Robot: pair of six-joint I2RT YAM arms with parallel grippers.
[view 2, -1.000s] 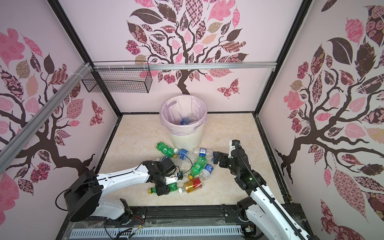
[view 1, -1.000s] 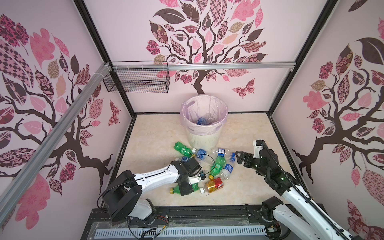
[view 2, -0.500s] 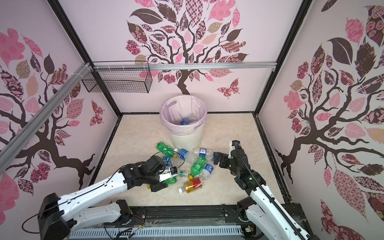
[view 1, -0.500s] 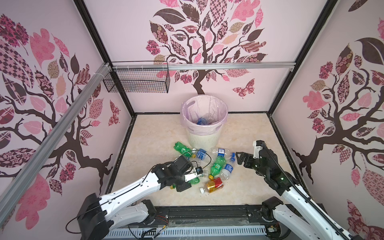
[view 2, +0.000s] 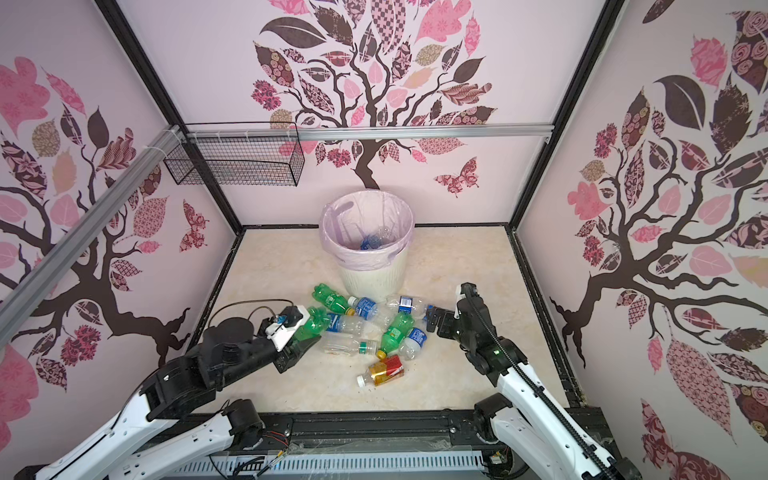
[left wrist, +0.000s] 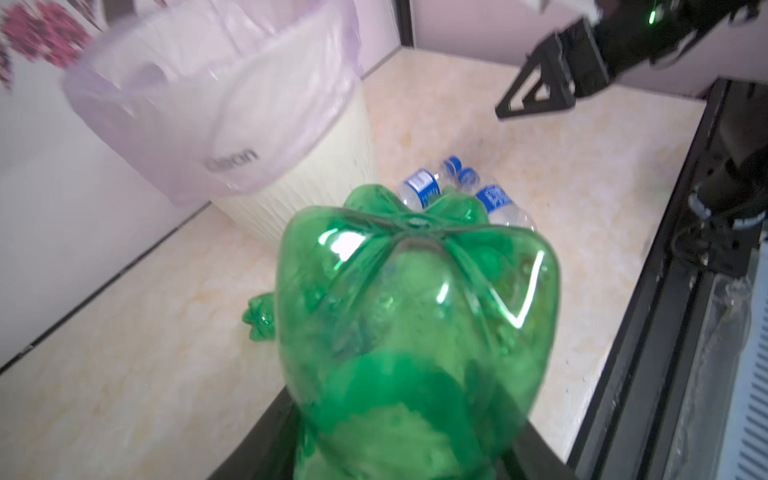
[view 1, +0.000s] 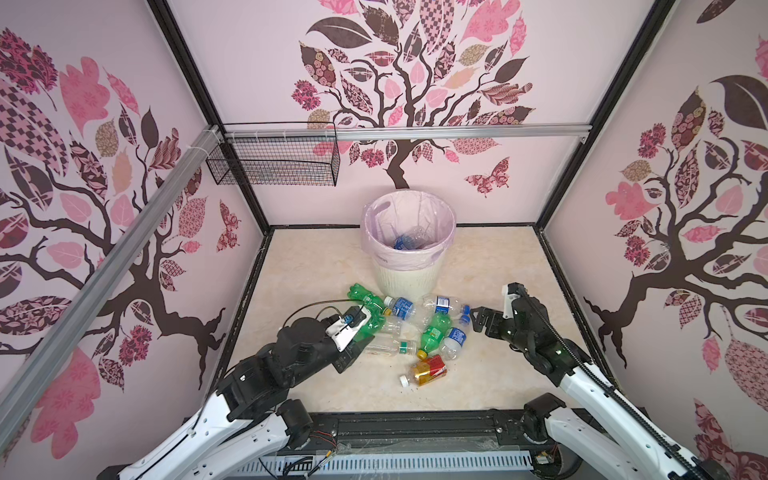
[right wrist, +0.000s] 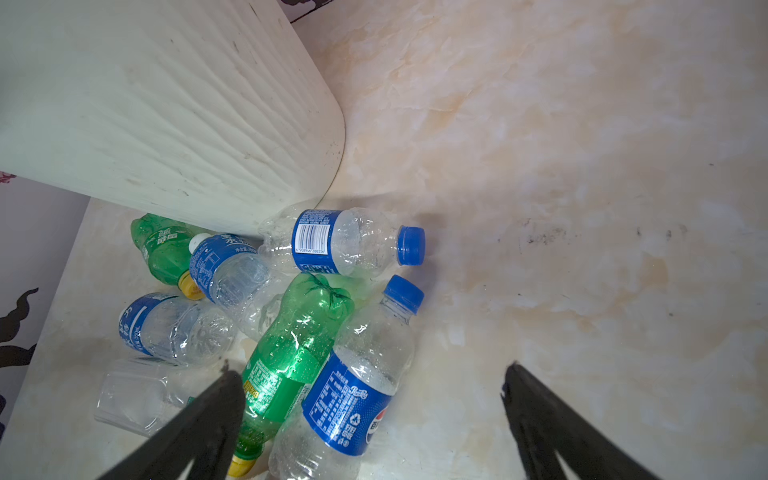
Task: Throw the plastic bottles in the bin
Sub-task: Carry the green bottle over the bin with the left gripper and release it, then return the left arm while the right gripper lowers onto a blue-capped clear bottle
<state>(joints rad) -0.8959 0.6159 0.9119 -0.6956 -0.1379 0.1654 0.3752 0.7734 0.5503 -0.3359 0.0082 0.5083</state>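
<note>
My left gripper [view 1: 353, 337] [view 2: 300, 340] is shut on a green bottle [view 1: 370, 325] [view 2: 314, 325], lifted off the floor at the left of the pile. In the left wrist view the green bottle's [left wrist: 415, 311] base points toward the bin [left wrist: 316, 166]. The cream ribbed bin [view 1: 409, 276] [view 2: 370, 279] has a pink liner and a few clear bottles [view 1: 409, 241] inside. Several plastic bottles lie in front of it, among them an amber one [view 1: 428, 368] [view 2: 384, 369]. My right gripper [view 1: 478, 322] [view 2: 434, 320] [right wrist: 370, 369] hangs open over a clear blue-labelled bottle [right wrist: 353, 395] and a green one [right wrist: 291, 353].
A black wire basket [view 1: 274, 164] [view 2: 237, 164] hangs on the back-left wall, well above the floor. A black frame rail [view 1: 415, 424] runs along the front edge. Patterned walls close in the floor on three sides.
My left gripper has closed on the green bottle, lifted it from the front of the pile and drawn it almost straight up. The right arm has not moved.
</note>
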